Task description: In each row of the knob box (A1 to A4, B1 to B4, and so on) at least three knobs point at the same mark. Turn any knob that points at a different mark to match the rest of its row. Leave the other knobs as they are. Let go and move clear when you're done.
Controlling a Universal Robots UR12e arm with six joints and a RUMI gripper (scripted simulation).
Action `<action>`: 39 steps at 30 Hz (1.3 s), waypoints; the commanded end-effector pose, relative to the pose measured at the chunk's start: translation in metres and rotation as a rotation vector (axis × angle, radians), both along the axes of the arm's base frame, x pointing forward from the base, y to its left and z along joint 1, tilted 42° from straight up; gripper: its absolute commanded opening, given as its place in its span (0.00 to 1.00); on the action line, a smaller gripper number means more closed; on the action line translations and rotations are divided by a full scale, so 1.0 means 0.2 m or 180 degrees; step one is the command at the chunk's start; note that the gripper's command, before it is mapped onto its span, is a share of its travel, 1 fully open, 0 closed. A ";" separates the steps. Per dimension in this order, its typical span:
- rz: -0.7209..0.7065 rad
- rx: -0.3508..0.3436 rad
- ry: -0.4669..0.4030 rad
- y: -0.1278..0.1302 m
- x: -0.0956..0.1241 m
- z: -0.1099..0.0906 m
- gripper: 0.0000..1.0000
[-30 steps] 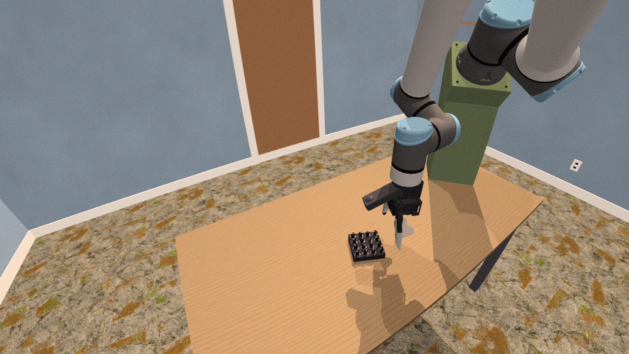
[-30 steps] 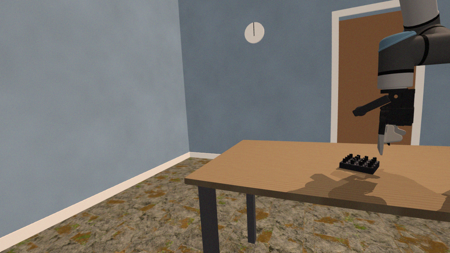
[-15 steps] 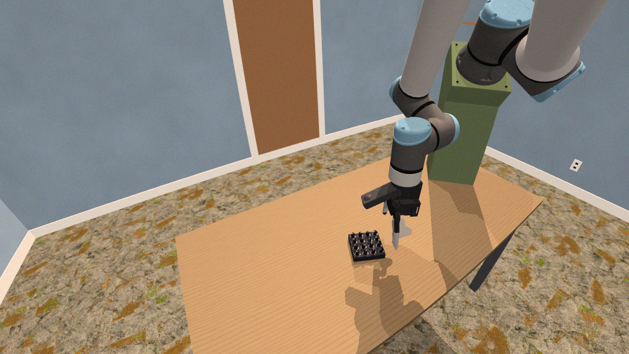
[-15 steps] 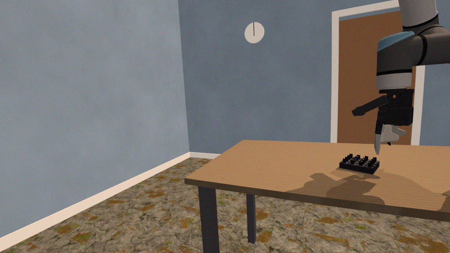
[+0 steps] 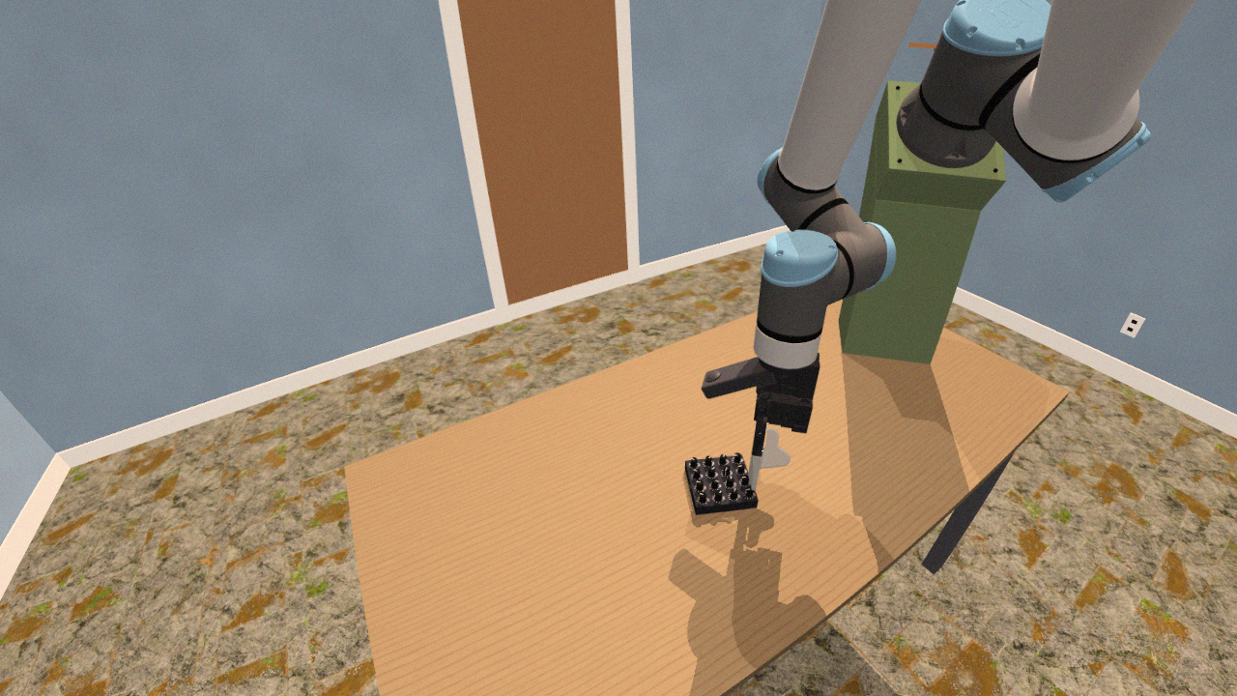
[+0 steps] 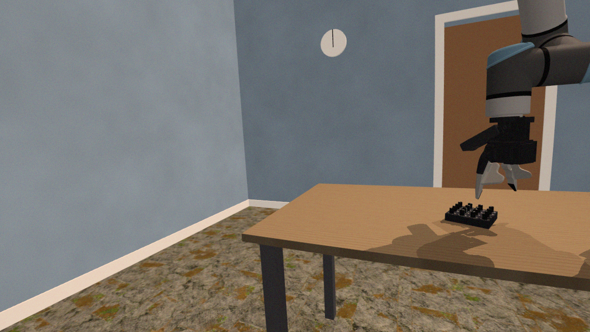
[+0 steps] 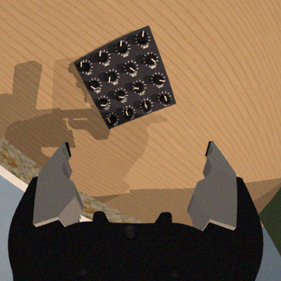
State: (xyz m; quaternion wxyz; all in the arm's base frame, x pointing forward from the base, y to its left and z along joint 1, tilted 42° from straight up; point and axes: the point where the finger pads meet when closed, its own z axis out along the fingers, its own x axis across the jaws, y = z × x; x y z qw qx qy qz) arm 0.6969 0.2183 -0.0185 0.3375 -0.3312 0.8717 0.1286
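- Gripper wide open, nothing grabbed
- Knob box sits on the table, near the fingers
- imo not done, few knobs look mismatched; can't tell what's fixed

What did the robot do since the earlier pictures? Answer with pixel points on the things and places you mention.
The gripper (image 5: pixel 761 458) (image 6: pixel 495 193) (image 7: pixel 137 143) moved closer to the knob box (image 5: pixel 725 507) (image 6: pixel 468 221) (image 7: pixel 126 81) and twisted a little. It didn't grab anything. The box stayed put; its knobs were too small earlier to compare.
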 end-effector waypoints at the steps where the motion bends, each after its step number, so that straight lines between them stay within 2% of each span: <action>1: -0.0301 0.0194 0.0174 -0.02 0.02 0.01 1.00; 13: -0.1277 0.0859 0.0763 -0.07 0.08 0.03 1.00; 15: -0.1277 0.0859 0.0763 -0.07 0.08 0.03 1.00; 18: -0.1597 0.1077 0.0956 -0.09 0.09 0.04 1.00; 30: -0.2537 0.1720 0.1524 -0.13 0.14 0.07 1.00; 32: -0.2537 0.1720 0.1524 -0.13 0.14 0.07 1.00; 39: -0.3159 0.2145 0.1900 -0.15 0.17 0.10 1.00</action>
